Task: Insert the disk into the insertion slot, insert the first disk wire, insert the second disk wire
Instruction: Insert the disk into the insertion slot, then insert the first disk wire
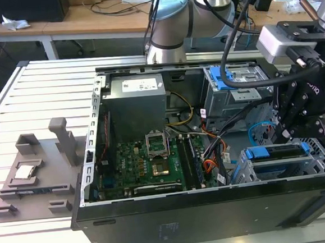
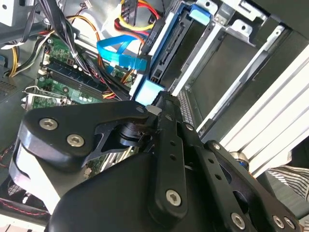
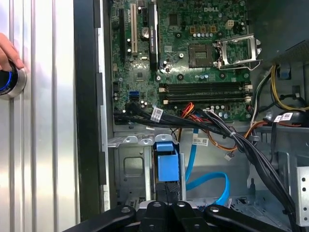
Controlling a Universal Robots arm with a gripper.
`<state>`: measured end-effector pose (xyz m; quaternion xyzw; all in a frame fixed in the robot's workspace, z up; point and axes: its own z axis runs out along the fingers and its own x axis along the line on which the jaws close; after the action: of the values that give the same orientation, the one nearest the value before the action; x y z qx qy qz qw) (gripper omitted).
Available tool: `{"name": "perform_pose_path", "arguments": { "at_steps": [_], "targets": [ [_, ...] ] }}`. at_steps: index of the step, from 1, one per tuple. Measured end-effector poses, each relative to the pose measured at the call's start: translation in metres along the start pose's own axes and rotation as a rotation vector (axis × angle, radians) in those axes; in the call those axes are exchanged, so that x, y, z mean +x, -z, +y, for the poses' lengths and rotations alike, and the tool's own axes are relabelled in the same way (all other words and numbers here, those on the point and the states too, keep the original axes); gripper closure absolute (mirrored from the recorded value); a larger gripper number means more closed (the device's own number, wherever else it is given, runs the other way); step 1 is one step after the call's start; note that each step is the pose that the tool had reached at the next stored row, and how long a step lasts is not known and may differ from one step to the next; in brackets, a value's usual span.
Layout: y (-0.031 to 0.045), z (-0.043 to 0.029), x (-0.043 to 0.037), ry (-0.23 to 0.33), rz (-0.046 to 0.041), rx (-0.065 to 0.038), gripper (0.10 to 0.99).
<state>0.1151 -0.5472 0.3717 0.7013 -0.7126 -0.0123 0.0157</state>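
The disk point(image 1: 277, 151), edged by its blue carrier point(image 3: 166, 164), sits inside the insertion slot point(image 1: 268, 172), the low grey cage at the exterior view's right. My black gripper point(image 1: 295, 123) hangs right over the disk's end. In the first wrist view the gripper point(image 3: 169, 209) is shut on nothing, its black fingertips by the carrier's end. In the second wrist view the gripper point(image 2: 152, 109) closes right by the blue carrier end point(image 2: 147, 92). A blue flat disk wire point(image 3: 208, 180) loops beside the cage point(image 3: 129, 166); I cannot tell where its end sits.
The open computer case point(image 1: 159, 223) lies on a slatted table point(image 1: 42, 91). Black and orange cable bundles point(image 3: 227, 135) cross between the motherboard point(image 3: 193, 53) and the cage. A taller cage with a blue latch point(image 1: 233, 85) stands behind. A hand point(image 3: 7, 50) rests on a button.
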Motion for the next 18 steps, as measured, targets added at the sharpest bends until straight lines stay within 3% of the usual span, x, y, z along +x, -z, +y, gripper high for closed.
{"name": "perform_pose_path", "arguments": {
  "at_steps": [5, 18],
  "targets": [
    [-0.0006, -0.0057, -0.0002, 0.0, -0.0001, 0.0, 0.98],
    [-0.0006, -0.0061, -0.0002, 0.0, -0.0001, 0.0, 0.98]
  ]
}}
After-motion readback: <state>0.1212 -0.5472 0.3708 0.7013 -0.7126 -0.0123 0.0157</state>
